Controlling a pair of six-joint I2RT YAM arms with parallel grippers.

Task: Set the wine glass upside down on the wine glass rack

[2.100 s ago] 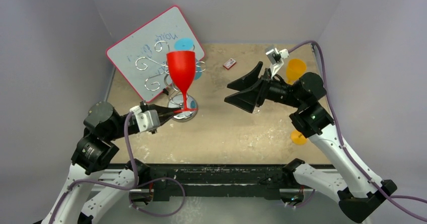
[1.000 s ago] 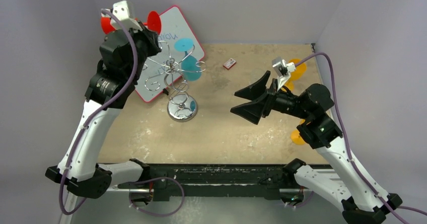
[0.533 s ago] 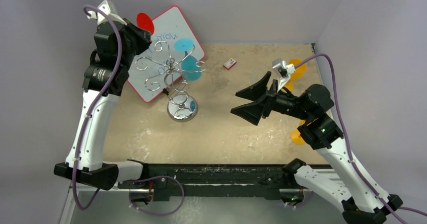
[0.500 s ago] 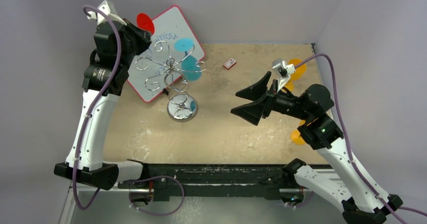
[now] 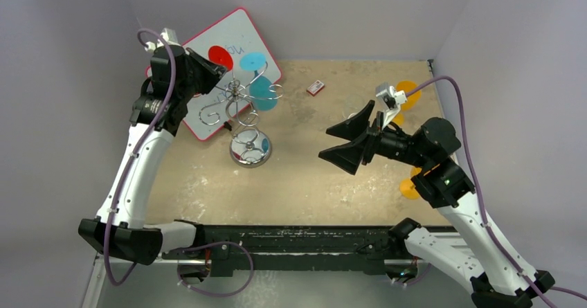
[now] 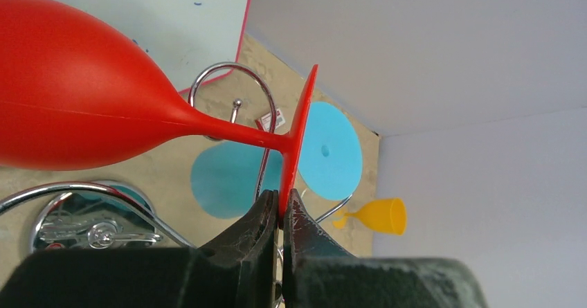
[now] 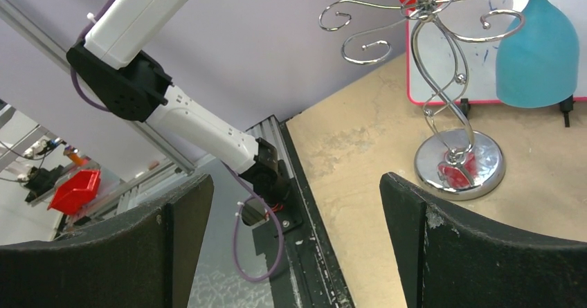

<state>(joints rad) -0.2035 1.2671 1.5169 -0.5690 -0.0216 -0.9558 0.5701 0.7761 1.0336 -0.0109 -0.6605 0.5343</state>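
The red wine glass (image 6: pixel 76 114) is held on its side, almost inverted, its round foot (image 5: pixel 220 57) facing the top camera. My left gripper (image 6: pixel 280 207) is shut on the rim of that foot; in the top view it (image 5: pixel 210 63) is raised beside the upper scroll arms of the silver wine glass rack (image 5: pixel 239 107). The rack's round shiny base (image 6: pixel 97 221) lies below the red bowl. A blue glass (image 5: pixel 263 90) hangs upside down on the rack. My right gripper (image 5: pixel 333 142) is wide open and empty, right of the rack (image 7: pixel 436 66).
A pink-framed whiteboard (image 5: pixel 201 59) leans behind the rack. A small red-and-white box (image 5: pixel 315 87) lies at the back. One orange glass (image 5: pixel 407 93) is at the far right, another (image 5: pixel 410 187) by the right arm.
My left arm has moved toward the back, carrying the red glass to the rack's upper arms. The right arm has hardly moved.
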